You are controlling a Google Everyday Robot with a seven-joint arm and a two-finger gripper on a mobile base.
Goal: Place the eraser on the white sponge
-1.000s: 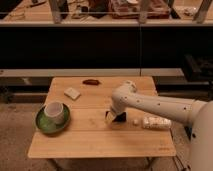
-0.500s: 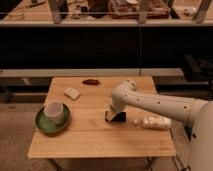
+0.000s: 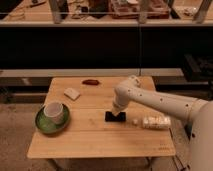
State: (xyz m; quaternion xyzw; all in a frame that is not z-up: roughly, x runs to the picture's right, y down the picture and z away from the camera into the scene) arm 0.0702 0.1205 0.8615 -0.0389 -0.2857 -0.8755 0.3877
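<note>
One small flat black rectangular eraser (image 3: 115,117) lies near the middle of the pale wooden bench (image 3: 100,142). The claw (image 3: 116,112) at the end of the white arm (image 3: 150,97) is down directly over it, touching or all but touching. Whether the claw is clenched on the slab or released cannot be told from this view. The pale off-white rectangular sponge (image 3: 72,93) sits well apart, toward the far left part of the bench.

The step in hand looks like the pick-up. To do it well, the claw should take the slab across its narrow width and near its middle, so it hangs level, then lift straight before travelling. The path to the sponge stays clear of the white cup (image 3: 54,110) standing on the round green plate (image 3: 45,126), so the carry needs no extra height to clear the rim. The sponge is small and probably soft: set the slab down flat, centred and gently, or it may tip off.

The bench is bare planked wood on a grey floor (image 3: 15,135). Dark shelving (image 3: 100,45) loaded with clutter stands behind it.
</note>
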